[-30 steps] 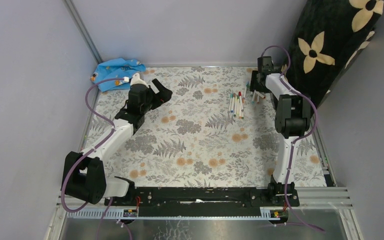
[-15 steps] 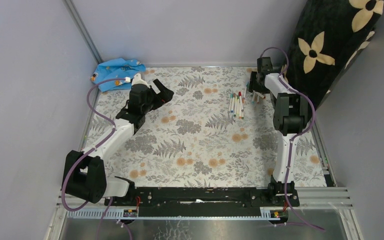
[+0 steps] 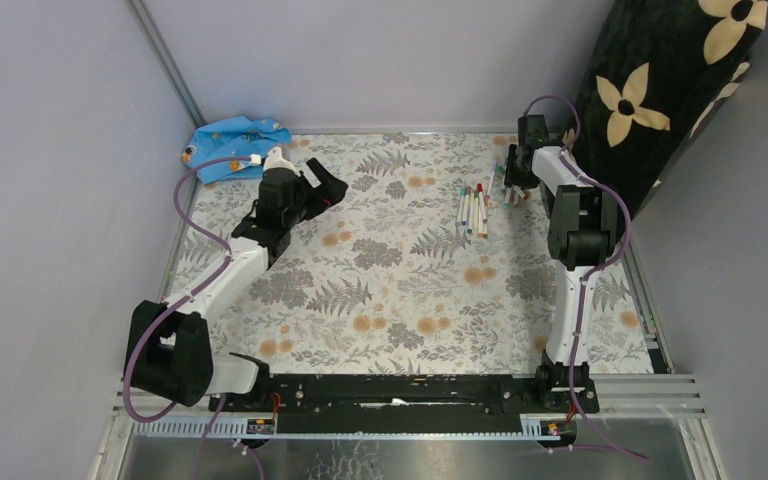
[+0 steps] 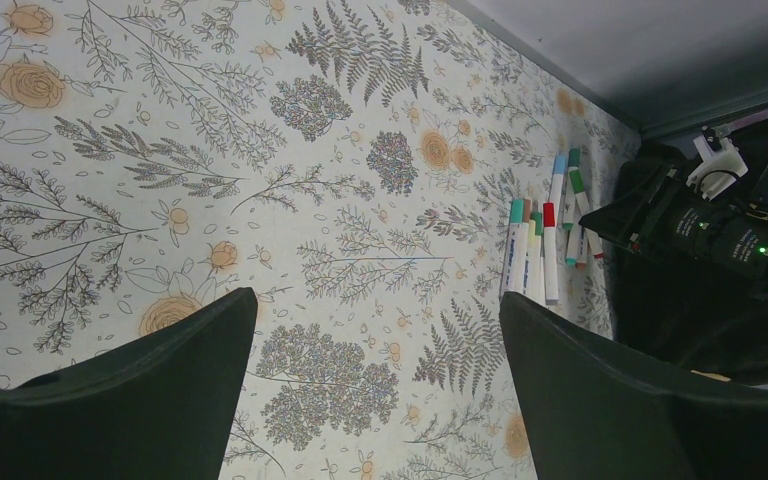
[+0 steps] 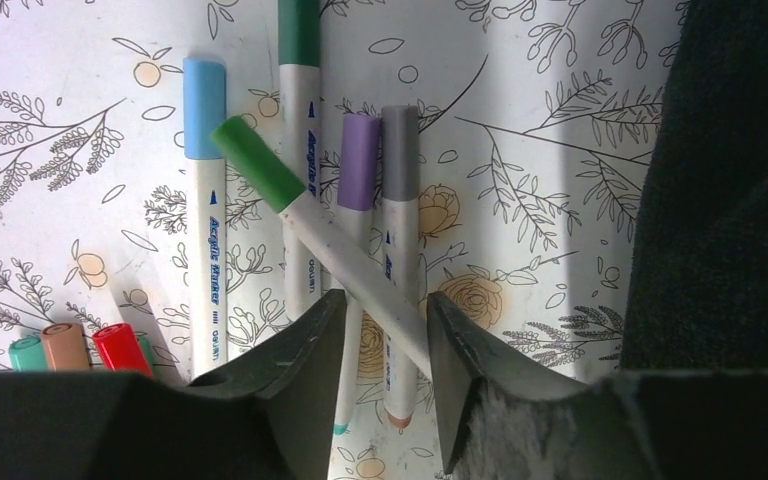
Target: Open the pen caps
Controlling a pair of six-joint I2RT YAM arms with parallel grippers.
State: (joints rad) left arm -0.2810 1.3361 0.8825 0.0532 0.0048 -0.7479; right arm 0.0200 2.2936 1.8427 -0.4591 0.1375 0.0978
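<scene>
Several white-barrelled pens (image 3: 472, 210) lie side by side at the far right of the floral mat, with a second bunch just right of them under my right gripper (image 3: 513, 186). In the right wrist view a pen with a green cap (image 5: 255, 160) lies slantwise across pens with a purple cap (image 5: 360, 160) and a grey cap (image 5: 400, 150). My right gripper (image 5: 385, 300) is half closed astride the slanted barrel, with gaps still showing. A light blue cap (image 5: 203, 95) and a red cap (image 5: 118, 345) lie to the left. My left gripper (image 3: 328, 186) hangs wide open and empty over the mat (image 4: 375, 300).
A crumpled blue cloth (image 3: 230, 140) lies in the far left corner. A black cushion with cream flowers (image 3: 675, 90) leans against the far right corner, close behind the right arm. Grey walls close in the mat on three sides.
The right gripper's jaws have narrowed round the slanted pen and the wrist has shifted slightly. The left arm has not moved.
</scene>
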